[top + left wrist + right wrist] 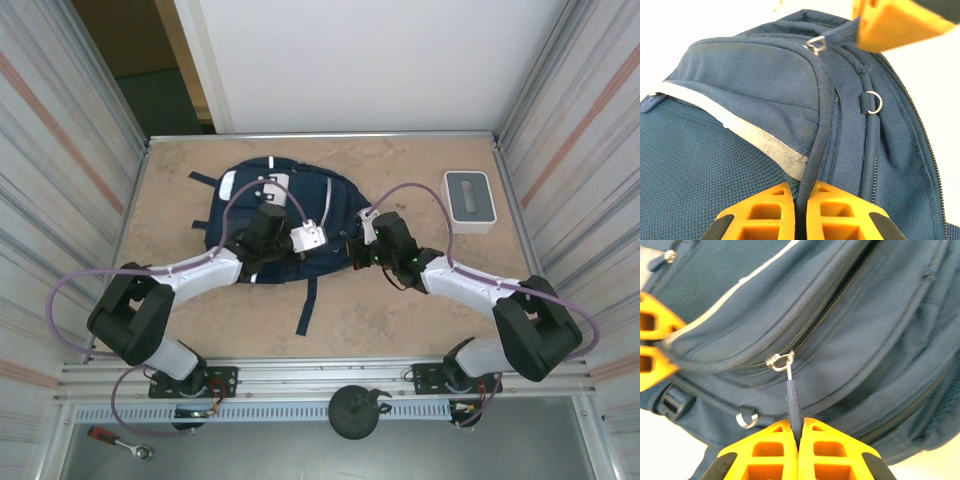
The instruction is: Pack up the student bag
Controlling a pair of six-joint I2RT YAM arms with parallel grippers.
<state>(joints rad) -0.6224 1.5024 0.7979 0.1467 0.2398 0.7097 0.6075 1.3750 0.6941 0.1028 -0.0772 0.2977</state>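
At the middle of the counter (400, 320), opening the student bag (325, 205).
Bracing with the left tool (800, 200), pressed together on a piped seam (824, 115); gripping with the right tool (799, 432), pinched shut on the zipper pull (791, 397). Seems partway through unzipping, with the zipper track (835, 310) open on one side of the pull. Next calls for a steady draw of the pull along that track, keeping the seam taut and the tab from slipping free.
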